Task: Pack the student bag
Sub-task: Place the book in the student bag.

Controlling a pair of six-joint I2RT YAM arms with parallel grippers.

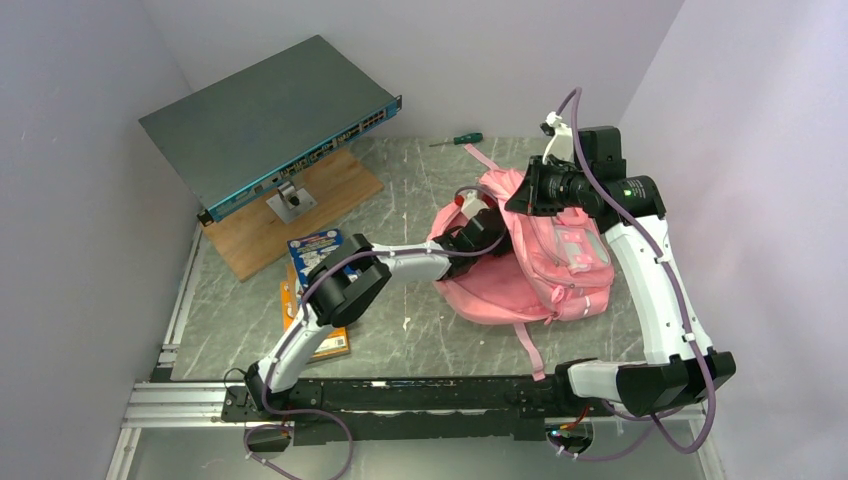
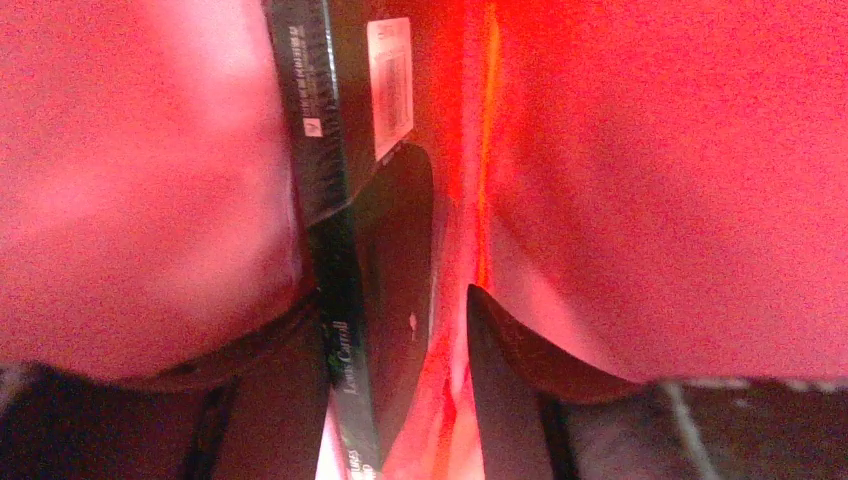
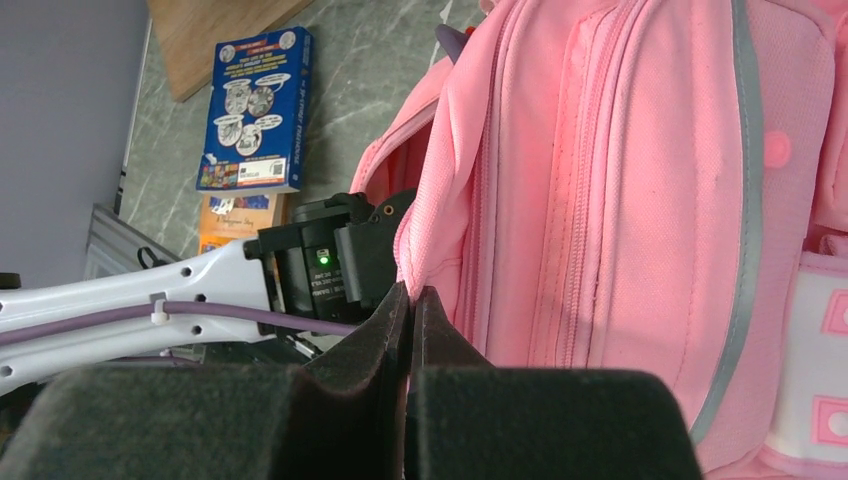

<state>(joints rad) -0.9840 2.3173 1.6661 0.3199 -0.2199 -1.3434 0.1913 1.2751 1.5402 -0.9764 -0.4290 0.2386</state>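
One student bag (image 1: 500, 290), soft, floppy pink fabric, probably light, is lying on the desk (image 1: 400, 180). Right fingers (image 3: 360, 340) are pinching its opening rim, likely the best hold; left fingers (image 2: 510, 400) are standing released around a dark book (image 2: 320, 150) inside.

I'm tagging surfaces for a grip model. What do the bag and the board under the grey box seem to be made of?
Bag: soft woven fabric, matte pink, judging by its stitched seams, zips and slack folds. Board: looks like wood, light brown and dull, with faint grain; it may be laminate.
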